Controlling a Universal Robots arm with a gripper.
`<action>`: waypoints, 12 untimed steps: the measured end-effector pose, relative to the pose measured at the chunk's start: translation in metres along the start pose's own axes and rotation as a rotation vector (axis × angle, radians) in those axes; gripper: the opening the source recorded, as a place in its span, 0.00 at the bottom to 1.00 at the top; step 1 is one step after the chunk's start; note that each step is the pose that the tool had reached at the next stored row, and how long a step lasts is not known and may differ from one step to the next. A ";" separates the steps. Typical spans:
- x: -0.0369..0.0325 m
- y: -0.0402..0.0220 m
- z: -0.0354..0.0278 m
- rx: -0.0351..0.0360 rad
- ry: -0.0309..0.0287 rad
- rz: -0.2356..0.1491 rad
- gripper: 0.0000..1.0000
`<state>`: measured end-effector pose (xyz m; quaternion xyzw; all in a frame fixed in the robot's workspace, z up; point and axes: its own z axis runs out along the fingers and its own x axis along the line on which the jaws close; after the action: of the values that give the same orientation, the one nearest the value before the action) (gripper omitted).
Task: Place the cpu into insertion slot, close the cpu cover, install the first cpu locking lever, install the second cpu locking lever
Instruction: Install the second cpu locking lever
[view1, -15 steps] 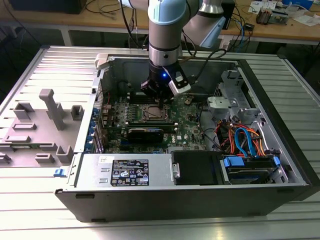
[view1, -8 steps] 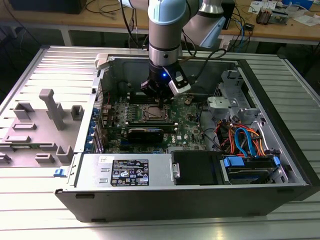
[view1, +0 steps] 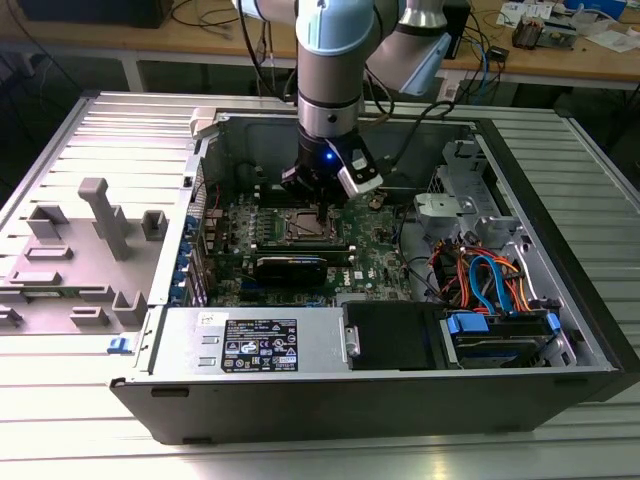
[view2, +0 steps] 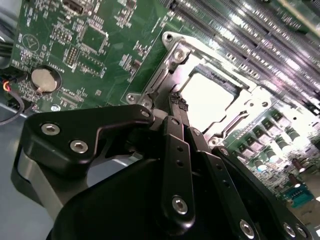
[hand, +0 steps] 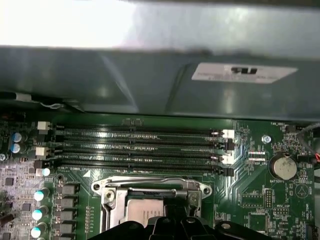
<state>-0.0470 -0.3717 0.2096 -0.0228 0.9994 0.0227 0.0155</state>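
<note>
Tool closed, tips pressed together with nothing visibly held, hovering at the socket edge. Chip already seated in the socket, cover lying over it as a frame. Probably light, rigid, slick metal; fragile underneath, best handled by the edges. Memory slots close beside, coin battery farther off, case walls crowding.
</note>
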 end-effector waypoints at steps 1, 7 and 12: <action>0.0001 -0.0018 -0.0001 -0.0001 0.0000 0.000 0.11; 0.0003 -0.0057 -0.0010 0.0002 0.0001 0.000 0.11; 0.0000 -0.0061 -0.0099 0.0001 -0.0001 0.000 0.11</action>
<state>-0.0470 -0.3783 0.2192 -0.0228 0.9994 0.0227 0.0155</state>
